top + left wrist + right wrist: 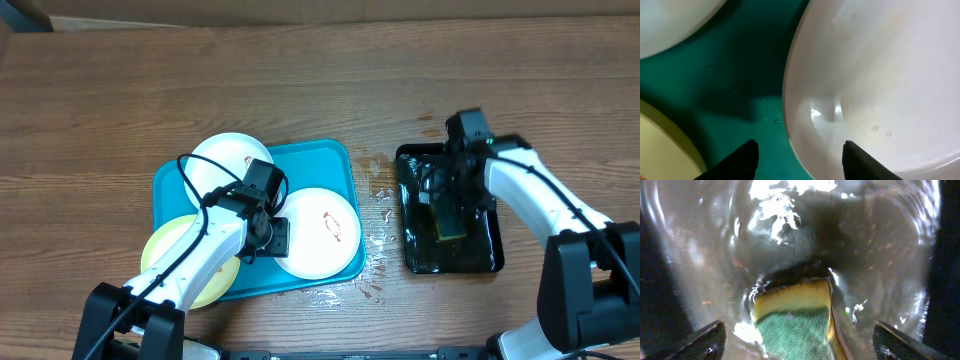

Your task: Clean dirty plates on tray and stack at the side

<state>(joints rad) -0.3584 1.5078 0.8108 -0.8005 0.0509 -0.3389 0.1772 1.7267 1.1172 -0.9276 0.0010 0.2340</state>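
- Right hand point(802, 342) is nearest its wrist camera, its two fingers spread wide at the picture's lower corners and gripping nothing.
- Between those fingers, touching neither, lies the sponge point(792, 322), which is yellow with a green scouring face and partly sunk in murky water.
- That water sits in the black tray point(482, 258), which stands on the worktop point(120, 90) to the right of the tray point(325, 160), apart from it.
- Left hand point(799, 159) hangs low over the tray's middle with its fingers apart. One fingertip is above bare tray floor and the other above the smeared plate point(322, 232), with that plate's left rim between them. Whether either finger touches the rim cannot be told.
- The smeared plate is white and lies flat on the tray's right half, with a brown mark near its centre.
- The far plate point(230, 160) is white and sits at the tray's far left corner, reaching over the rim there. It has a small brown smear on its right side.
- The yellow plate point(160, 245) sits at the tray's near left corner, jutting past the rim over the worktop. The left arm point(210, 255) partly covers it.
- Each plate lies singly, none on another.
- Wet patches point(375, 215) dot the worktop just right of the tray, between it and the black tray.
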